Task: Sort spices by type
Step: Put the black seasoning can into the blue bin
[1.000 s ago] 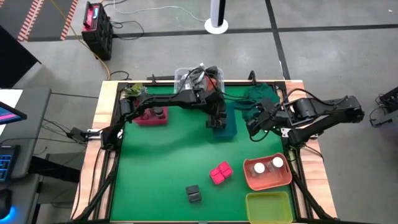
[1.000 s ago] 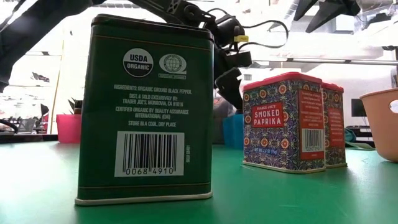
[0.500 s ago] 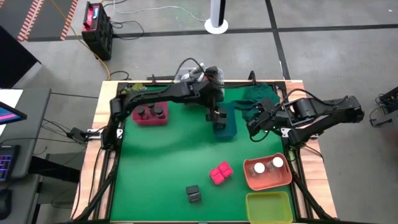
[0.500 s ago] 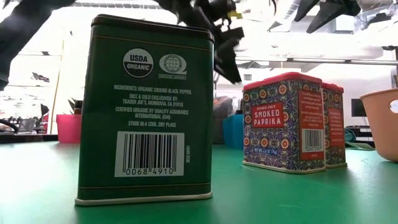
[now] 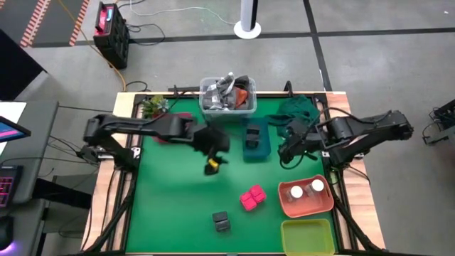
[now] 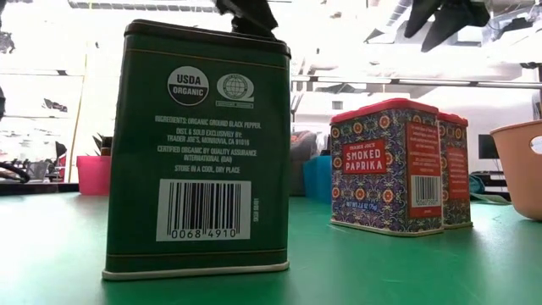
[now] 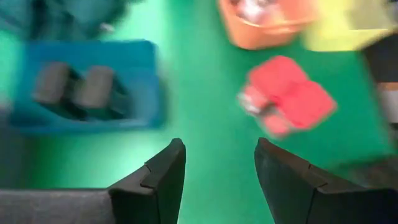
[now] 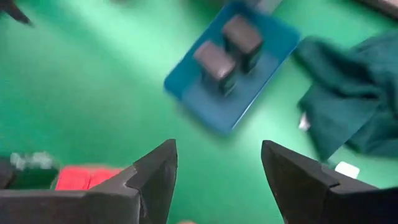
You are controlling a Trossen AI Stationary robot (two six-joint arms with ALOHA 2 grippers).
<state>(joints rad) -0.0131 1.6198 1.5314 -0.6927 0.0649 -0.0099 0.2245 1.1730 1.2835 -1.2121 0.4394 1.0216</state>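
Note:
Two dark grey boxes (image 5: 252, 136) stand in the blue tray (image 5: 263, 148); the left wrist view shows these boxes (image 7: 74, 87) too. A third dark box (image 5: 221, 222) stands alone near the table's near edge, a green tin (image 6: 199, 152) in the low view. Two bright pink blocks (image 5: 251, 198) stand side by side on the mat, labelled smoked paprika tins (image 6: 389, 165). Two white-capped jars (image 5: 306, 190) sit in the orange tray (image 5: 307, 208). My left gripper (image 5: 213, 162) hangs open and empty over bare mat, left of the blue tray. My right gripper (image 5: 284, 153) is open and empty, right of that tray.
A clear bin of clutter (image 5: 227, 96) sits at the far edge, with a green cloth (image 5: 298, 110) to its right. A yellow tray (image 5: 307, 237) lies at the near right corner. A pink tray (image 6: 93, 174) lies mostly under my left arm. Bare mat spreads across the near left.
My left gripper has pulled back from above the blue tray, travelling toward the table's left and near side, and now hangs over open mat. With it gone, the two dark boxes in the blue tray show from above. The boxes, blocks and jars have stayed put.

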